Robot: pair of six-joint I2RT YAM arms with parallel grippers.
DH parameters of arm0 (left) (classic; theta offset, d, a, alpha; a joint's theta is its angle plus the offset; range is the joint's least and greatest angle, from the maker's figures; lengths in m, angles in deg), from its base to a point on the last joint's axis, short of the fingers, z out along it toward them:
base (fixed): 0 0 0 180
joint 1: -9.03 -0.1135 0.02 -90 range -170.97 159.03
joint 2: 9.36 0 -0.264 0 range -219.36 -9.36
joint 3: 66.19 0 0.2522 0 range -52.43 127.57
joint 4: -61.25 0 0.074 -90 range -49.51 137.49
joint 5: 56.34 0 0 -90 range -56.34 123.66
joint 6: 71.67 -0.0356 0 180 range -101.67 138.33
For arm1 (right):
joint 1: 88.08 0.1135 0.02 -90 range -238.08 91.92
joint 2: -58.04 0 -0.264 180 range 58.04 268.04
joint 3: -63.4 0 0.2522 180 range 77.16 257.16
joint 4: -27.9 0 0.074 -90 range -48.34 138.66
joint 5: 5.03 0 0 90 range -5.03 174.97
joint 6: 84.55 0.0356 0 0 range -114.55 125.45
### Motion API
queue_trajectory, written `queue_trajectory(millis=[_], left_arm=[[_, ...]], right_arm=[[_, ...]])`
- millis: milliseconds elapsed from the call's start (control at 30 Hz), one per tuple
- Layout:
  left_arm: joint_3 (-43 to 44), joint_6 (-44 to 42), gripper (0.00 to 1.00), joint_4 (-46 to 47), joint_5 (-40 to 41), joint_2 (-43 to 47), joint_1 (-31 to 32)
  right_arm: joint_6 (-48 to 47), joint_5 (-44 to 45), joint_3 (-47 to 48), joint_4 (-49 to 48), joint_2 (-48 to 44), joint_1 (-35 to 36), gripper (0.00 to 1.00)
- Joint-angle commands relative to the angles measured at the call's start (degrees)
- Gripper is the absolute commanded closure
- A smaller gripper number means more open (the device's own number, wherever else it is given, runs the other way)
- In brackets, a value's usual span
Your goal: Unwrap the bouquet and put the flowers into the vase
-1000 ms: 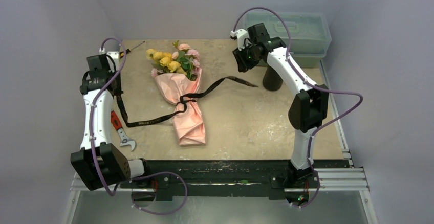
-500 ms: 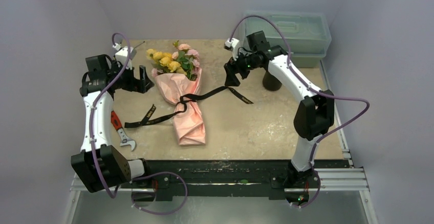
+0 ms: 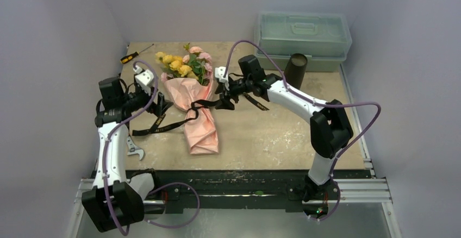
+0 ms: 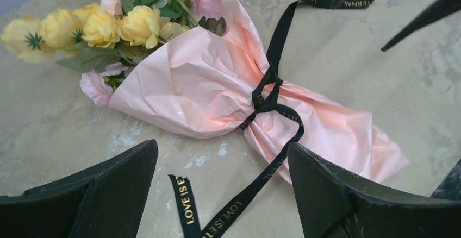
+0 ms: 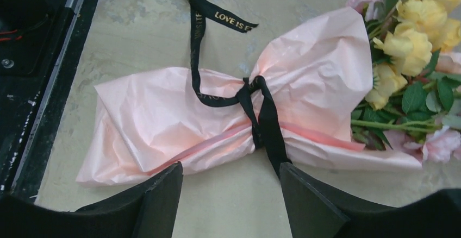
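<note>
Wrapped bouquet on the worktop, with both grippers released on either side of it.

The pale pink paper wrap point(image 3: 198, 116) holds the yellow and peach-pink flowers point(image 3: 185, 64), and the black ribbon point(image 4: 270, 94) is knotted around its waist. This bouquet lies left of the worktop's middle. The dark cylindrical vase point(image 3: 297, 70) stands upright, well apart to the right, just in front of the lidded translucent grey-green plastic box point(image 3: 303, 37), whose contents cannot be told. The left arm reaches in low from the left, its gripper point(image 4: 222, 146) spread wide and gripping nothing. The right arm stretches leftward across the worktop, its gripper point(image 5: 231, 166) likewise parted and unloaded above the wrap.
</note>
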Motion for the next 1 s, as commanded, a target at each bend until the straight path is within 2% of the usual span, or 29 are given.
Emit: queue_trajectory(millis=[0,67,167,400,533,633,967], left_arm=[[-4.8,-25.8,0.13,-4.8,-6.0,2.6,0.3],[-5.4,-34.3,0.16,-9.9,-7.7,1.2,0.5],[-6.0,-40.1,0.19,-12.5,-8.6,0.9,0.6],[-12.2,-48.2,0.35,-7.6,-7.1,2.8,3.6],[-14.0,-48.7,0.48,-2.8,-5.6,1.9,6.3],[-17.2,-45.3,0.50,4.9,-5.0,3.6,8.3],[-19.0,-50.8,0.56,7.2,-4.2,3.0,10.9]], right_arm=[[-5.1,1.3,-1.0,-10.4,0.4,4.8,0.34],[-5.5,1.8,-0.8,-12.2,1.8,6.3,0.41],[-7.9,2.7,0.0,-12.6,4.1,8.3,0.48],[-13.4,3.6,4.3,-11.4,10.4,10.2,0.61],[-16.3,4.3,5.2,-10.7,12.7,10.2,0.63],[-16.5,4.0,4.9,-11.8,13.4,10.2,0.64],[-15.4,4.4,4.6,-13.1,12.6,8.5,0.66]])
